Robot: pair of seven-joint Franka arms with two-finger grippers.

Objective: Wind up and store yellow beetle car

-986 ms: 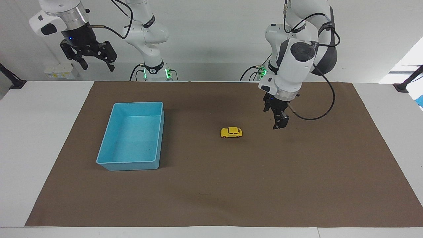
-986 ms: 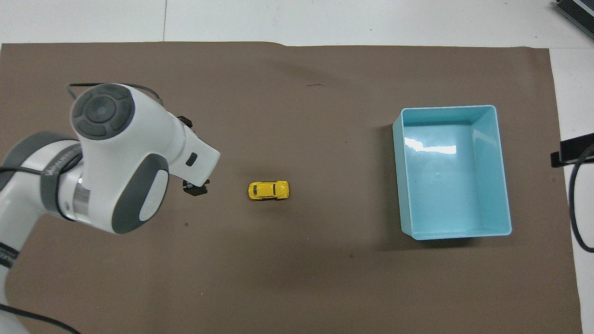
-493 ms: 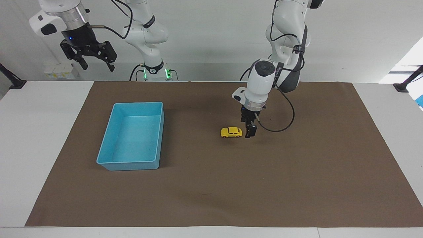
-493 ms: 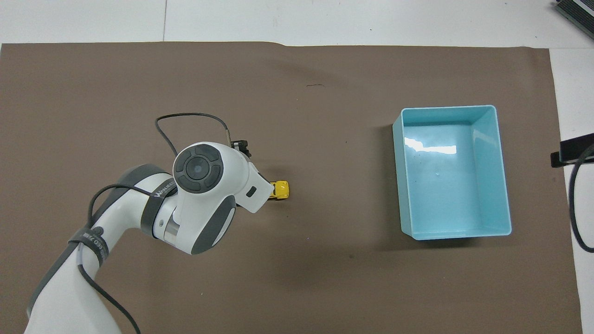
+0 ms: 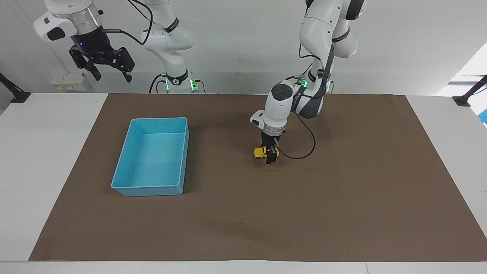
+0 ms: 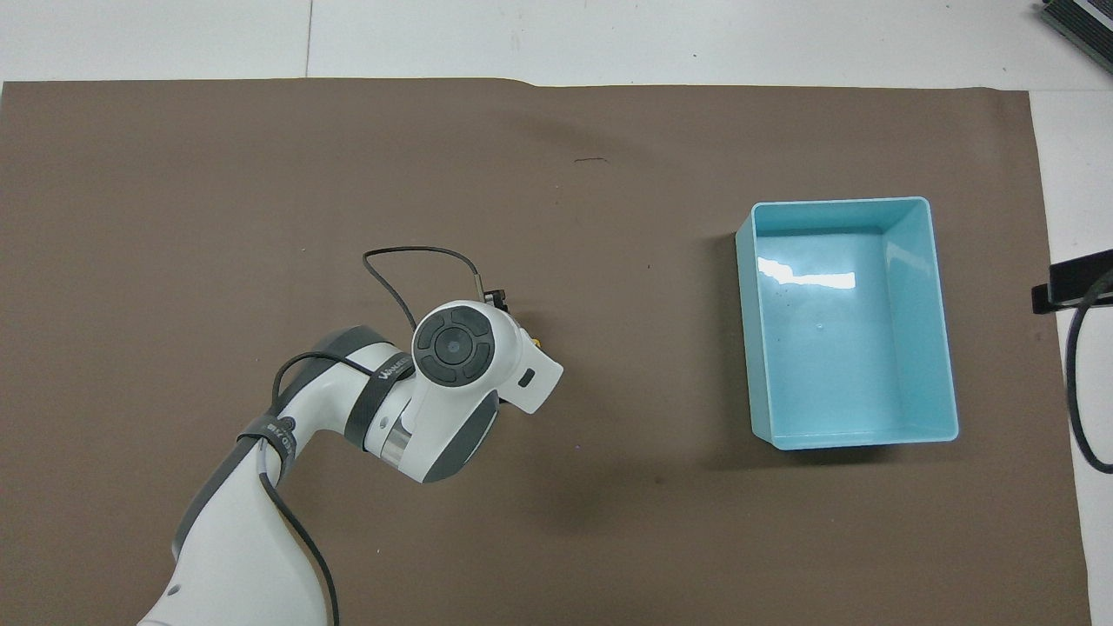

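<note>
We have the left gripper [image 5: 271, 153] right down at the yellow beetle car [image 5: 260, 152], low over the middle of the brown mat [image 5: 342, 198]. From the facing view its dark fingers [image 5: 272, 156] stand across the end of the car that points toward the left arm's end of the table, one finger in front of the body, and yellow shows on both sides of that finger, the larger part toward the tray. Whether those fingers have pinched onto the car or merely stand around it, we cannot tell from here. The car sits with its wheels on the mat.

From above, the left arm's white wrist [image 6: 461, 365] covers the spot almost completely; we catch just a speck of yellow [image 6: 536, 342] at the edge of the wrist housing, and a black cable loops out from the wrist over the mat.

The light blue tray [image 5: 131, 160] lies on the same mat toward the right arm's end of the table, well apart from the car, and we see nothing inside it [image 6: 943, 322].

The right gripper [image 5: 107, 70] waits high up beside its own base, clear of the table's edge, with its two black fingers spread apart and nothing between them. In the overhead view that gripper is out of sight, with only a dark piece of hardware and cable [image 6: 1074, 283] poking in at the edge next to the tray.
</note>
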